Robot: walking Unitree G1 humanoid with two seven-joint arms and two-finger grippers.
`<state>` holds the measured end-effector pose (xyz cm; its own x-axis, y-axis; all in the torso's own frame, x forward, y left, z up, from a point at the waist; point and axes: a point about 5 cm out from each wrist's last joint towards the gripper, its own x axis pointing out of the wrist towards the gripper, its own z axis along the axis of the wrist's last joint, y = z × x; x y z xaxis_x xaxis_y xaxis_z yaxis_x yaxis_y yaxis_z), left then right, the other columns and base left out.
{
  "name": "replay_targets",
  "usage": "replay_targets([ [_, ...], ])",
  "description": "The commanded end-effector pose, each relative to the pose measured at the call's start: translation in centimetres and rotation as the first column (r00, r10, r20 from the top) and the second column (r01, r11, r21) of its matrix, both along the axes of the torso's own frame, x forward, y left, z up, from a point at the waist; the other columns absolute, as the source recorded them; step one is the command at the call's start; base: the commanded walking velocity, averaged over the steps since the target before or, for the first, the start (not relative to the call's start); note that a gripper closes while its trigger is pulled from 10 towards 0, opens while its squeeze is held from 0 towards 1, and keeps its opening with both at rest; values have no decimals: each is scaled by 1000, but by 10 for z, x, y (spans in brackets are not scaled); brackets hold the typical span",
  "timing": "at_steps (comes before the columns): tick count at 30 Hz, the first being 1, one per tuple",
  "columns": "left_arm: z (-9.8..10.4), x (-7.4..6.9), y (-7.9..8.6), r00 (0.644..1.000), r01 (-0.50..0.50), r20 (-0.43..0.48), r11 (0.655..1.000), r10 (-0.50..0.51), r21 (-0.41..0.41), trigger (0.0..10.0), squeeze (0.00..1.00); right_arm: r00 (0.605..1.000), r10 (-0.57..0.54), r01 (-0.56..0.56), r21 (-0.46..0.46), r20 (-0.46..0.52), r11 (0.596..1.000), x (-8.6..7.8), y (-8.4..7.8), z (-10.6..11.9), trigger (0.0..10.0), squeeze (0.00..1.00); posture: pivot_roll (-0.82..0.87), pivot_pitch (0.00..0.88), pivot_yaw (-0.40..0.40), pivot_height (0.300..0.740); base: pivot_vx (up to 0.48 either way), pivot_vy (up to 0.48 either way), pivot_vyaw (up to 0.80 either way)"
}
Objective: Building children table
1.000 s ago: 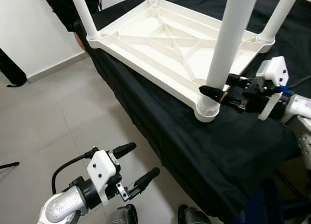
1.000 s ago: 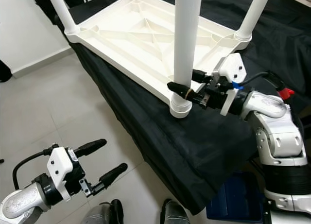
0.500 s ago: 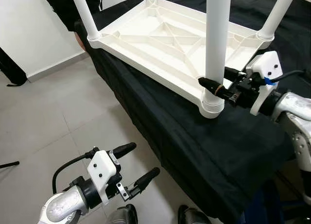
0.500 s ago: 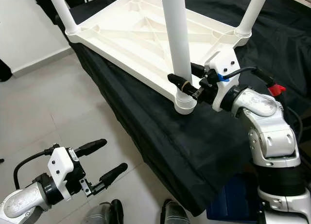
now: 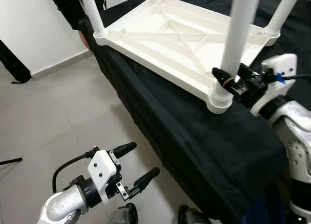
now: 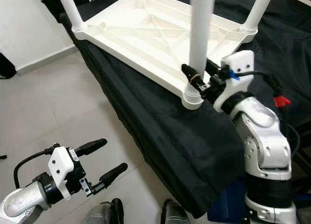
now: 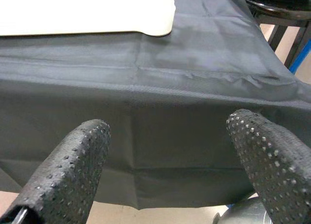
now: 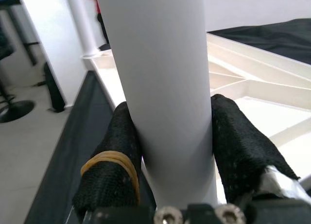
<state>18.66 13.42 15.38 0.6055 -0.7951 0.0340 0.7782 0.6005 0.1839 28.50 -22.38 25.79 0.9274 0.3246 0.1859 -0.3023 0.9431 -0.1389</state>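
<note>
One white table leg [image 5: 239, 39] stands clamped inside the right pincer [image 5: 232, 78].

Upturned table top [image 5: 165, 39]: white moulded plastic, smooth, slight sheen, ribbed underside. Leg [image 8: 160, 88]: same plastic, matt, smooth. Desk cloth [image 7: 160, 112]: black woven fabric, matt, creased. Left fingers [image 7: 73, 170]: black rubber, dimpled texture. Right fingers [image 8: 114, 165]: black fuzzy cloth wrap. Arms [image 6: 257, 131]: brushed silver metal. Floor [image 5: 53, 112], left of frame: grey glossy tiles.
</note>
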Motion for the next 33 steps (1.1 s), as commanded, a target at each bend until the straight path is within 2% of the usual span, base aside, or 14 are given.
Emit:
replay_targets([
  [1,-7,-2,3,1000,2,-25,999,-1,38,10000,0,987,-70,77,47,-145,996,-1,-11,-30,10000,0,14,290,32,740,0,0,0],
  [10,-8,0,3,1000,5,-24,999,-4,44,10000,0,979,-112,121,47,-170,992,-9,-4,-36,10000,0,12,282,37,740,0,0,0],
  [16,-8,0,3,1000,6,-20,999,-5,49,10000,0,964,-189,186,-34,-190,982,-9,-6,-37,10000,0,9,276,34,740,0,0,0],
  [18,-8,1,4,1000,3,-18,999,-2,49,10000,0,940,-281,264,-105,-196,959,-11,-8,-39,10000,0,5,276,34,740,0,0,0],
  [20,-8,1,4,1000,3,-17,999,-2,49,10000,0,931,-306,288,-116,-197,951,-12,-8,-39,10000,0,4,276,34,740,0,0,0],
  [23,-8,1,4,1000,3,-17,999,-2,49,10000,0,919,-343,324,-119,-197,938,-14,-7,-40,10000,0,3,276,33,740,0,0,0],
  [24,-8,1,3,1000,3,-16,999,-2,48,10000,0,903,-384,365,-127,-193,922,-17,-7,-41,10000,0,4,277,33,740,0,0,0],
  [26,-8,1,3,1000,3,-16,999,-2,48,10000,0,903,-384,365,-127,-193,922,-17,-7,-41,10000,0,4,277,33,740,0,0,0],
  [30,-8,1,3,1000,0,-13,999,0,47,10000,0,852,-486,474,-109,-196,874,-21,-9,-41,10000,0,3,278,31,740,0,0,0],
  [33,-8,2,4,1000,-2,-12,999,2,47,10000,0,841,-505,497,-92,-193,863,-21,-9,-39,10000,0,1,277,33,740,0,0,0],
])
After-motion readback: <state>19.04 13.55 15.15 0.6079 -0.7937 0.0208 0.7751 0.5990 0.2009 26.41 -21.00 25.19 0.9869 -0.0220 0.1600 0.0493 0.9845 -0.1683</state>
